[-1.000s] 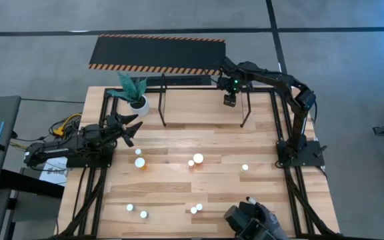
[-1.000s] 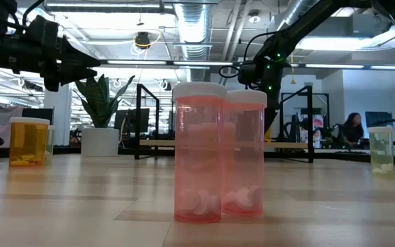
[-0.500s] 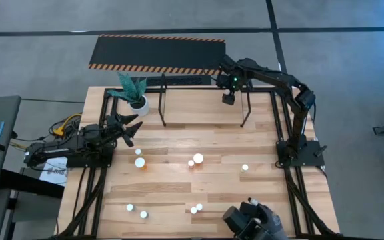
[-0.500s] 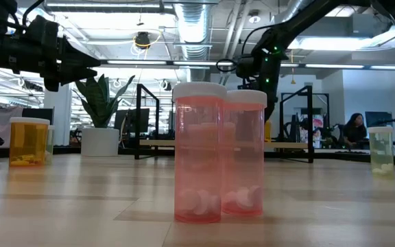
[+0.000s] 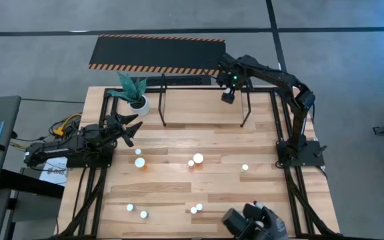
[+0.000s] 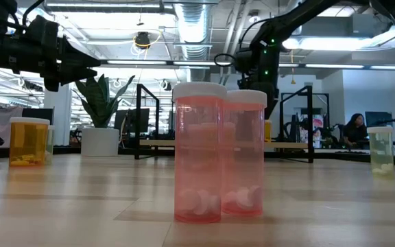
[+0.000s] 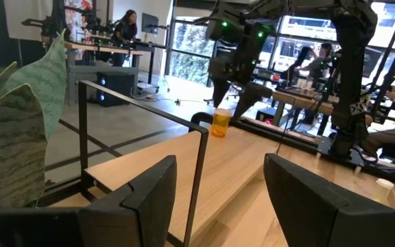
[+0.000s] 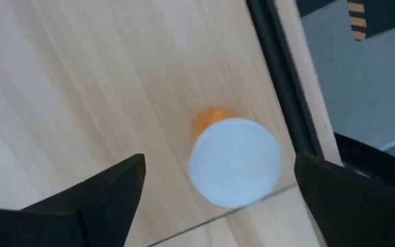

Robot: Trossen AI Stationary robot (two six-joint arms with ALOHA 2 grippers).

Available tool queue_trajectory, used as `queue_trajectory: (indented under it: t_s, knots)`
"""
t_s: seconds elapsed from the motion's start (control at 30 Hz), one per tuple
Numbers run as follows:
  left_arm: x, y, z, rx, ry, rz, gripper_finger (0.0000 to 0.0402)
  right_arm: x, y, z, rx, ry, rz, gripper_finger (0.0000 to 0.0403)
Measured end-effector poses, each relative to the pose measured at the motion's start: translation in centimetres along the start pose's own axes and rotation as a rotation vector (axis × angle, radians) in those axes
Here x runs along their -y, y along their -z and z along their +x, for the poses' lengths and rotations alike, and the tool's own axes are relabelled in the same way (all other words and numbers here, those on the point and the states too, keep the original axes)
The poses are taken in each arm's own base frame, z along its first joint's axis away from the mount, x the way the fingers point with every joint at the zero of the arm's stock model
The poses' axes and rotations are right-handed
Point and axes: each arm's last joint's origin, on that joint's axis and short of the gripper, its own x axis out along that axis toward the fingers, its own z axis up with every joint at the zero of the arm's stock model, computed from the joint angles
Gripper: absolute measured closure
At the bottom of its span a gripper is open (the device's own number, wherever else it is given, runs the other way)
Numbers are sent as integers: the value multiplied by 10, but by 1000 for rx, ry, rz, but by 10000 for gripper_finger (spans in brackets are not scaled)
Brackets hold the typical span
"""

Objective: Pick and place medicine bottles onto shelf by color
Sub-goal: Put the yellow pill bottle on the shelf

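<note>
The right gripper (image 5: pixel 227 97) hangs above the far right part of the black tube shelf (image 5: pixel 163 100), its fingers (image 8: pixel 108 189) spread wide and holding nothing. Directly beneath it, an orange medicine bottle (image 8: pixel 233 159) with a white cap stands upright on the wooden shelf near its back right corner, free of both fingers. The left wrist view shows the same orange bottle (image 7: pixel 221 122) standing on the wood under the right arm, past a thin upright post of the shelf.

The left gripper (image 5: pixel 127 124) waits at the table's left edge near the potted plant (image 5: pixel 134 93), its fingers (image 7: pixel 146 189) parted about halfway with nothing between them.

Across the middle of the table stand more white-capped bottles: an orange one (image 5: pixel 140 162) with another just behind it on the left, a pair (image 5: pixel 195 160) near the centre, and a single one (image 5: pixel 245 168) toward the right. Along the near edge stand 2 more pairs (image 5: pixel 136 211) (image 5: pixel 196 209). In the low view, 2 pink bottles (image 6: pixel 199 152) holding white pills stand close to the camera, an orange bottle (image 6: pixel 29 140) stands at the left, and a pale greenish one (image 6: pixel 380 149) at the right.

A black mat with striped orange edges (image 5: pixel 157 54) lies on the floor beyond the table. People sit at desks in the room behind.
</note>
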Motion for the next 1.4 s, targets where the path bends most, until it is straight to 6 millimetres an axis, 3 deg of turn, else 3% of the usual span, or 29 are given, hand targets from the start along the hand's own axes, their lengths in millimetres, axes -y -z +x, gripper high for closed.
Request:
queue_trajectory:
  t_s: [0.23, 0.4, 0.6, 0.8, 1.03, 1.2, 1.4]
  knots:
    - [0, 0, 0, 0, 0, 0, 193, -11, -2, -23, -55, 41, 30, 3]
    - [0, 0, 0, 0, 0, 0, 193, -26, 1, -52, 14, 52, 53, 3]
    - [0, 0, 0, 0, 0, 0, 193, -55, 13, -86, 49, 39, 45, 3]
    - [0, 0, 0, 0, 0, 0, 193, -94, 28, -105, -4, 8, 109, 3]
    - [0, 0, 0, 0, 0, 0, 193, -145, 42, -102, -112, -34, 206, 11]
    - [0, 0, 0, 0, 0, 0, 193, -174, 55, -87, -207, -94, 314, 31]
    - [0, 0, 0, 0, 0, 0, 193, -204, 87, -71, -201, -172, 446, 70]
